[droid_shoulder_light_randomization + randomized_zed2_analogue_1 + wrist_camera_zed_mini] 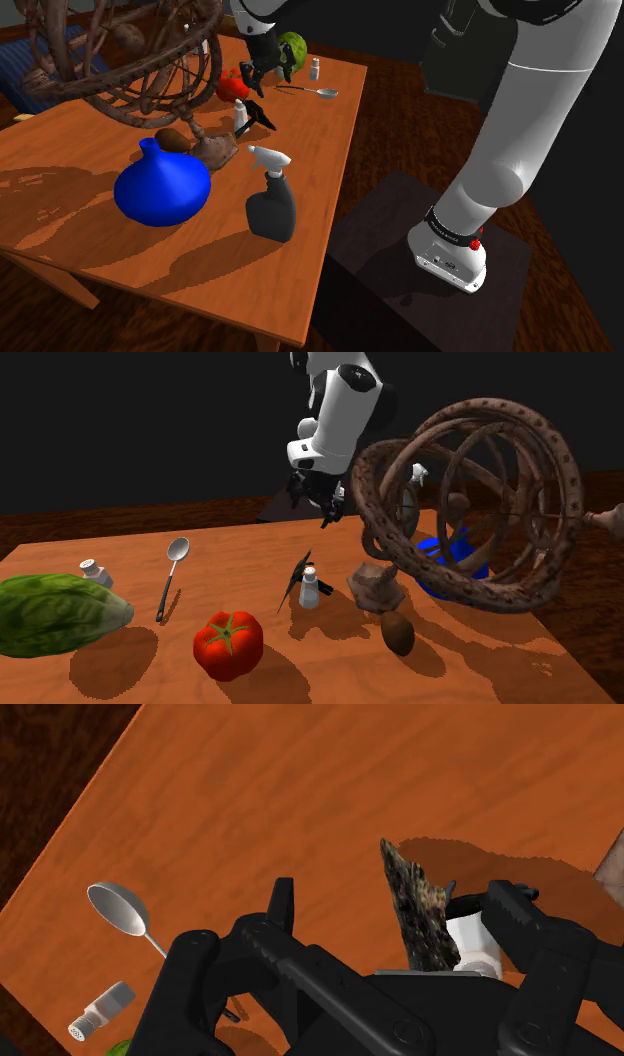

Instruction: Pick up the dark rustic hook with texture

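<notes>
The dark, rough-textured hook (pixel 418 909) stands tilted on the wooden table (pixel 90 150), right beside a small white shaker (pixel 470 942). In the shoulder view the hook (pixel 260 114) is below the gripper (pixel 266 80), near the tomato. My black gripper (pixel 395 899) hangs above the hook, open, and the hook shows between its fingers without touching them. From the second exterior view, the gripper (pixel 318 510) hovers well above the hook (pixel 297 574) and the shaker (pixel 311 590).
A large ringed sphere ornament (pixel 470 502) on a stand rises close beside the hook. Around it lie a tomato (pixel 228 644), a lettuce (pixel 55 614), a spoon (pixel 172 577), a second shaker (pixel 95 570), a blue vase (pixel 160 188) and a dark spray bottle (pixel 272 205).
</notes>
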`<action>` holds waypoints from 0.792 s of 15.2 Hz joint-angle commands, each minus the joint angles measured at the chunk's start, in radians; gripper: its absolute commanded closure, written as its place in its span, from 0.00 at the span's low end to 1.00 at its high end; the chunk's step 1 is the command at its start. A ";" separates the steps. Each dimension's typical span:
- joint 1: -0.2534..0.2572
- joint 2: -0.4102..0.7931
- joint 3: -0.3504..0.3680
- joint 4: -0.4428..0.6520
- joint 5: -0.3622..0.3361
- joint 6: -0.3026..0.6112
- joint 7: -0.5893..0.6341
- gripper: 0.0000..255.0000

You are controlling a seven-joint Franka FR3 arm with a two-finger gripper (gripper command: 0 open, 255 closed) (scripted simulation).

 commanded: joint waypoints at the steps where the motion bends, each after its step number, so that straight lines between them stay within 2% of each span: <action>1: 0.031 0.111 -0.002 0.111 -0.054 -0.035 0.038 0.00; 5: 0.100 0.309 -0.028 0.346 -0.136 -0.118 0.068 0.00; 12: 0.095 0.329 -0.033 0.284 -0.145 -0.041 0.095 0.00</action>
